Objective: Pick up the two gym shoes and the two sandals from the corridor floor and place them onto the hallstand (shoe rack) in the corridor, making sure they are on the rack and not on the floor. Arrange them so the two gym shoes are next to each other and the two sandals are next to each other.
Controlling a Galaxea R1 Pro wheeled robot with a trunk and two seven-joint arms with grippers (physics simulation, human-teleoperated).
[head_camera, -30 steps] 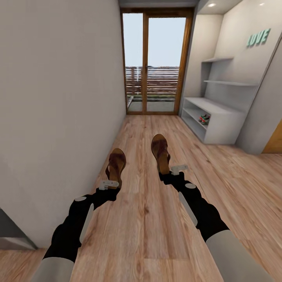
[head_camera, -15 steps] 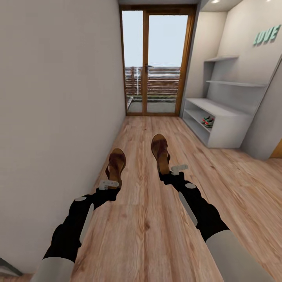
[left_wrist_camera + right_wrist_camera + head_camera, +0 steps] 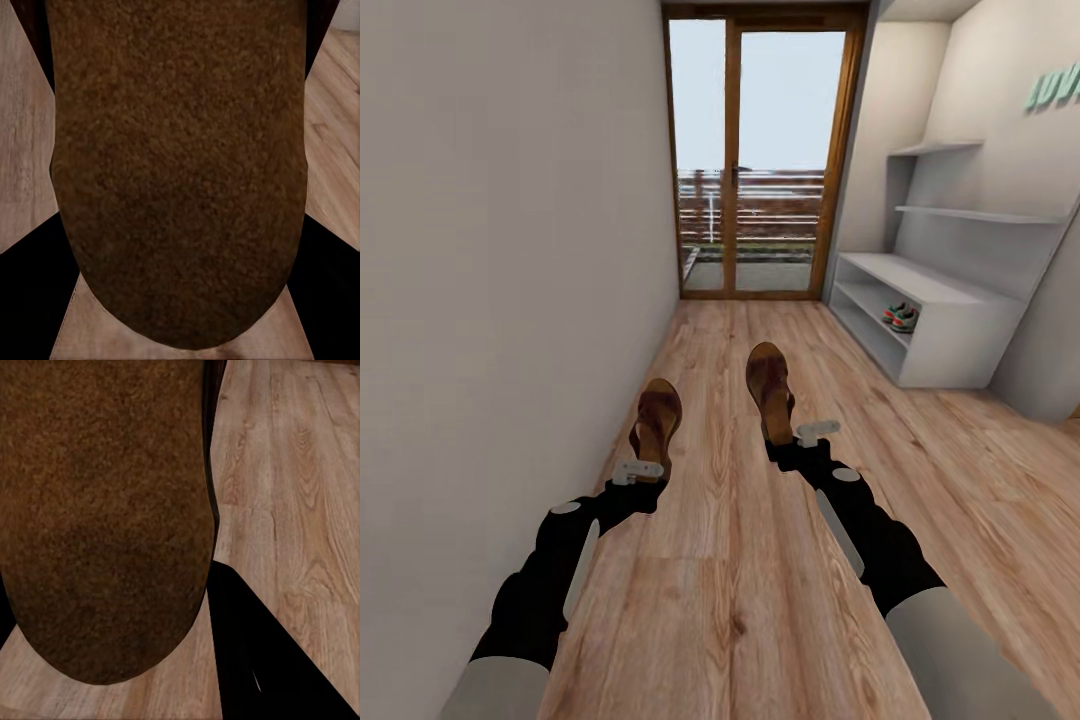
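Each gripper, left [image 3: 638, 470] and right [image 3: 812, 432], grips a sandal: left sandal [image 3: 656, 418], right sandal [image 3: 770, 386]. Gym shoes [image 3: 903, 317] sit in the hallstand [image 3: 950, 335], ahead right. Drive over level and shelve both sandals together.

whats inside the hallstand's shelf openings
In the hallstand, the two gym shoes sit side by side on a shelf. The lower opening looks bare where visible; the side panel hides the far right of both openings.

Sandal: I see a brown sandal [image 3: 180, 165] sole close up.
Fingers: dark fingers [image 3: 34, 300] flank it.
Floor: wood-plank floor [image 3: 22, 150] behind.
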